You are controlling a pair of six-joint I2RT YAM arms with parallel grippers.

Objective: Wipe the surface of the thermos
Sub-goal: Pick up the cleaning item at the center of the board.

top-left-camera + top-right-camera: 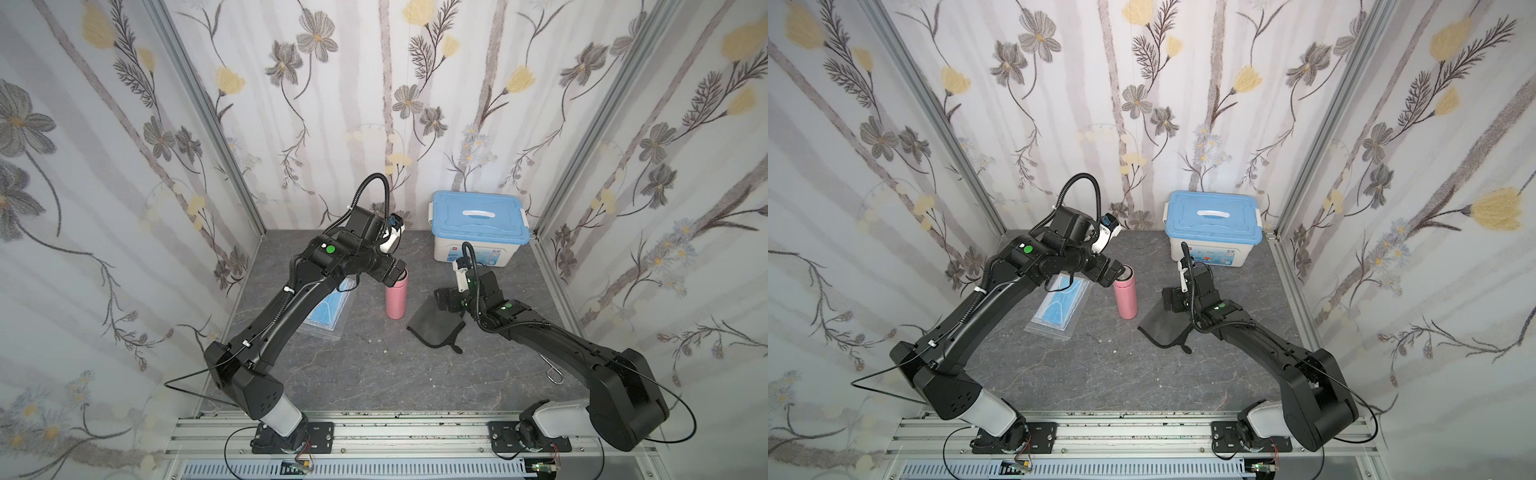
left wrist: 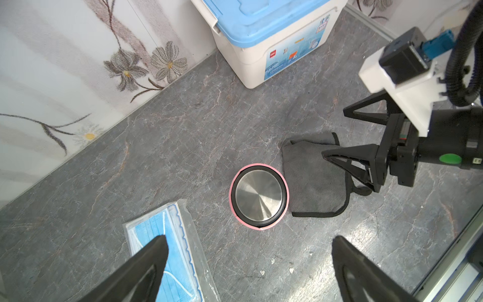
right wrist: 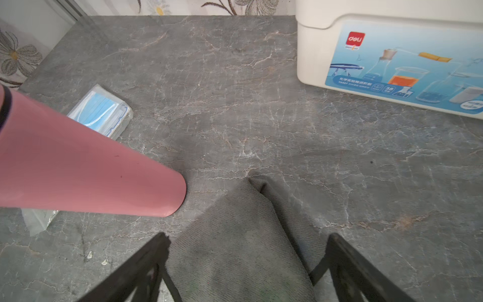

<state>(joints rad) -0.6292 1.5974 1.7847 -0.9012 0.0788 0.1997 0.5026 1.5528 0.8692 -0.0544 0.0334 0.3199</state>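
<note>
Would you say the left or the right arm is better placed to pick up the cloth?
Right: its open gripper already straddles the cloth, while the left gripper hovers open above the thermos.

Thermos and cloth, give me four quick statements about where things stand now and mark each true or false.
1. The thermos stands upright. True.
2. The right gripper is shut on the cloth. False: its jaws stand open either side of the cloth.
3. The left gripper is open above the thermos. True.
4. The box has no lid. False: a blue lid covers it.
</note>
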